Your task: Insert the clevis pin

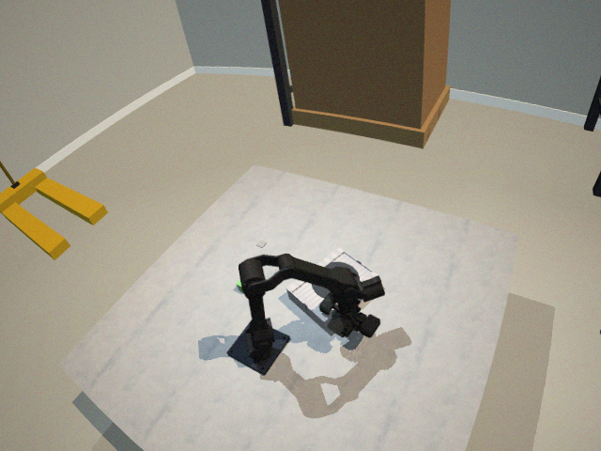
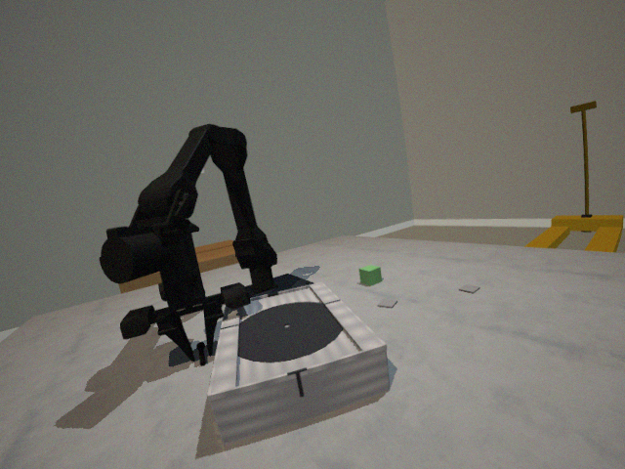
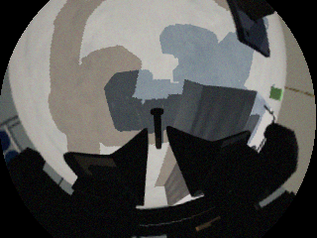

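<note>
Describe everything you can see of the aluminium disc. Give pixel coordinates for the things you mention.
The aluminium disc (image 1: 316, 289) (image 2: 272, 340) looks dark grey, matt, thin and wide, with a plain round edge and one small hole at its middle. It lies flat inside the raised rims of the tray (image 1: 303, 297) (image 2: 343, 378), and no pin stands in its hole. The exterior view shows nothing on it; from the top, the arm hides part of it.

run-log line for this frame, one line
fingers: apart, open | pin: between them, not gripped, beside tray | disc: in tray, hole unpinned
</note>
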Controlling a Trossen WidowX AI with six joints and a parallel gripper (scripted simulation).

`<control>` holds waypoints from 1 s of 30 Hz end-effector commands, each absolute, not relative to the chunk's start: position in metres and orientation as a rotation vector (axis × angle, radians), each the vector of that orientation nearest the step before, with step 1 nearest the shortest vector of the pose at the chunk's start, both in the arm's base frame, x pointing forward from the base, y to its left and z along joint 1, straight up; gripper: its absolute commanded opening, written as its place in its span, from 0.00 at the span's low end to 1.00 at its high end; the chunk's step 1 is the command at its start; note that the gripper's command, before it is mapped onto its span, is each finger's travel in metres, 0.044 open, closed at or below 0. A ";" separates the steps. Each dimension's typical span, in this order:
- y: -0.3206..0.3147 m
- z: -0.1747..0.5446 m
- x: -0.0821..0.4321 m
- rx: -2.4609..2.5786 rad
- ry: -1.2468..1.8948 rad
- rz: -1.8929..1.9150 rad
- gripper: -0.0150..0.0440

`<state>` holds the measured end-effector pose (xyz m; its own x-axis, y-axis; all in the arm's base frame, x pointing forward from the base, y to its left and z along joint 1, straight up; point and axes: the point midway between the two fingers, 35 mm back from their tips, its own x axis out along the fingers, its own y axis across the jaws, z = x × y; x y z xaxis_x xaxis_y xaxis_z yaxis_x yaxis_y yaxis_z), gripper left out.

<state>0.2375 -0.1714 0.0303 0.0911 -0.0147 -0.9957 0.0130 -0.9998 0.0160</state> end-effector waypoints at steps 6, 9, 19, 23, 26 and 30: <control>-0.171 0.037 0.224 2.598 0.005 -1.727 0.46; -0.171 0.037 0.224 2.598 0.005 -1.727 0.46; -0.172 0.030 0.224 2.598 0.005 -1.727 0.46; -0.171 0.027 0.224 2.598 0.005 -1.727 0.46; -0.171 0.027 0.224 2.598 0.005 -1.727 0.46; -0.171 0.027 0.224 2.598 0.005 -1.727 0.46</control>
